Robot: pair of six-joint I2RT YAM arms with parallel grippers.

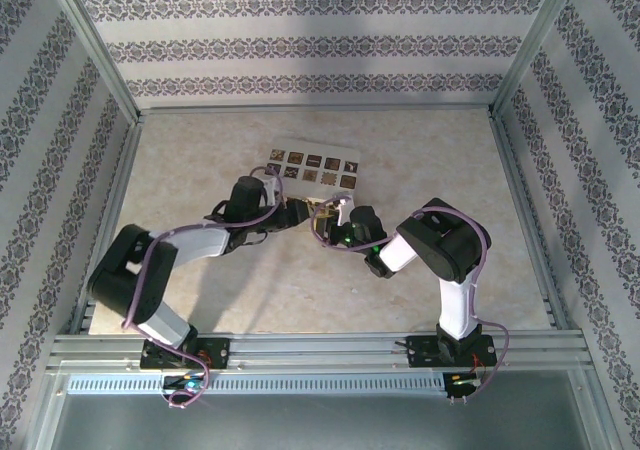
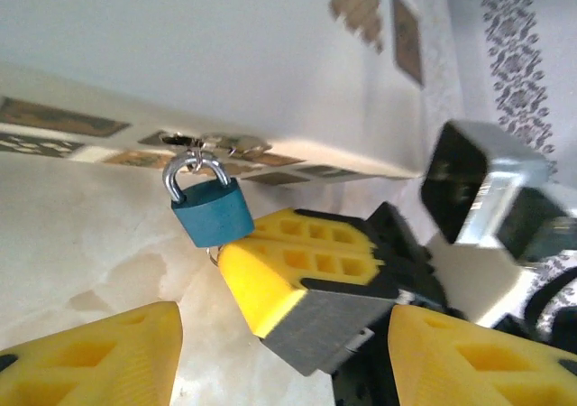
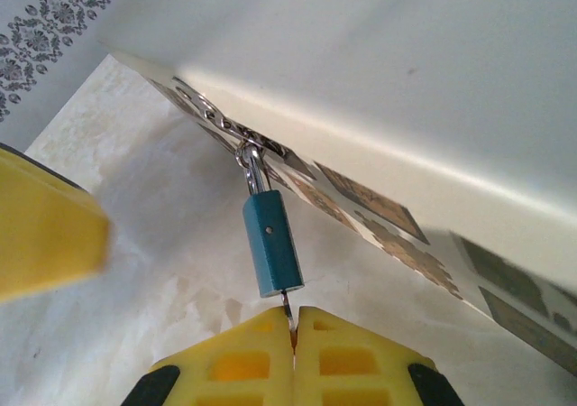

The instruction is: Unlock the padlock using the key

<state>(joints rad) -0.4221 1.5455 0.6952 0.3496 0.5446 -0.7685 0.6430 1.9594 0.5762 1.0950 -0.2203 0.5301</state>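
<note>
While the top view puts the board (image 1: 313, 166) on the table (image 1: 200, 300), our left wrist view shows the left end effector (image 2: 284, 320) apart beside the padlock (image 2: 213, 212) hanging off it, our right wrist view the right end effector (image 3: 294, 323) clamped on the inserted key (image 3: 287, 309), so we should twist, not pull.

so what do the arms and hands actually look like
The left arm and right arm have black joints, pale links and a lilac cable looping alongside. The left hand and right hand each end in two yellow wedge fingers with moulded rectangular pockets.
</note>
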